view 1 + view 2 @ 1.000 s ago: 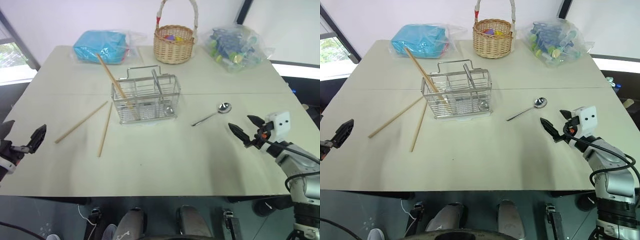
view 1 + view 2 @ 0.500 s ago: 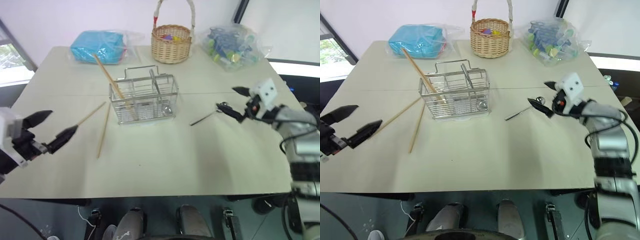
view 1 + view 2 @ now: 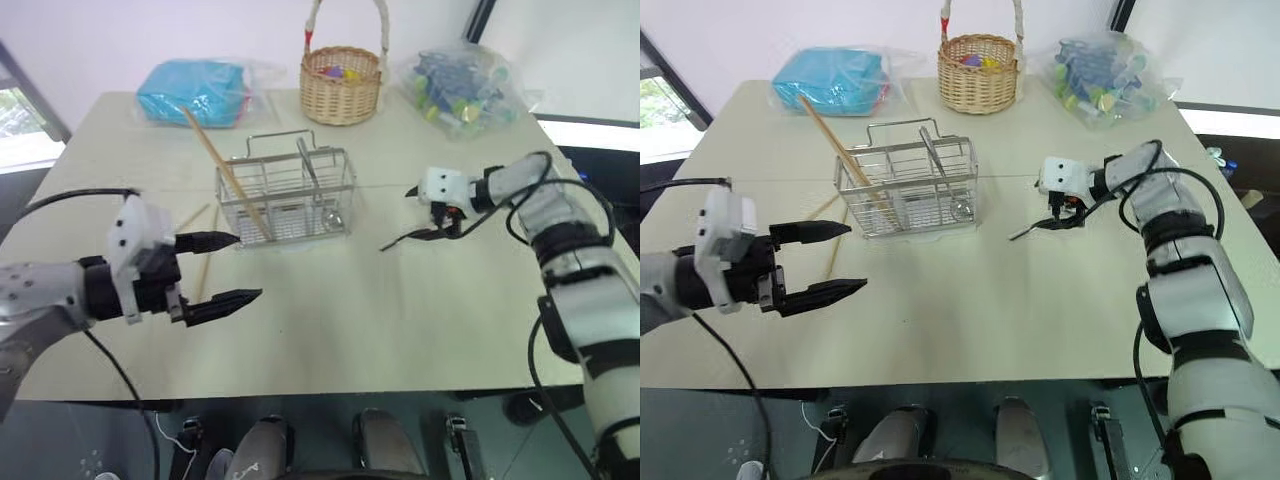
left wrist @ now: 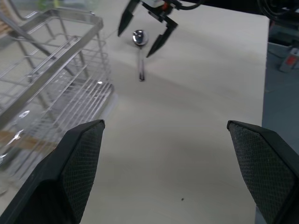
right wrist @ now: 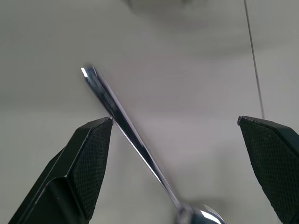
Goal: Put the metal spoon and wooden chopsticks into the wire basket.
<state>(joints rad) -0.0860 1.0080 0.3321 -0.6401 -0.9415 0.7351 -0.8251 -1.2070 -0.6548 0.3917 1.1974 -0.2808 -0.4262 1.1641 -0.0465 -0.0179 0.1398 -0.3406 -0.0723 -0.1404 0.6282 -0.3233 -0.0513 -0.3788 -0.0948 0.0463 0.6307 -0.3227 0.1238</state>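
over the last second our right gripper [image 3: 1062, 212] had swung in from the table's near right edge to hang just above the small shiny silver spoon [image 4: 139, 41], and our left gripper [image 3: 822, 260] had come in from the left edge toward the rectangular silver wire-mesh basket [image 3: 908, 190]. we judged that the reach for the spoon was nearly done and the pinch was next, while nothing new had gone into the basket yet.

both sets of jaws stood spread wide and held nothing. in the right wrist view the spoon's thin handle ran between the two black fingers [image 5: 81, 175] without touching either.

the spoon lay flat on the pale tabletop [image 3: 350, 330], well to the right of the wire basket. its long axis ran diagonally: the round bowl pointed away from the basket and toward the far edge, the handle tip pointed back toward the basket's near right corner.

one light-brown wooden chopstick [image 3: 222, 168] leaned in the basket's left compartment, its top tilted away to the far left. two more wooden chopsticks [image 3: 205, 265] lay on the table just left of the basket, partly hidden by our left gripper.
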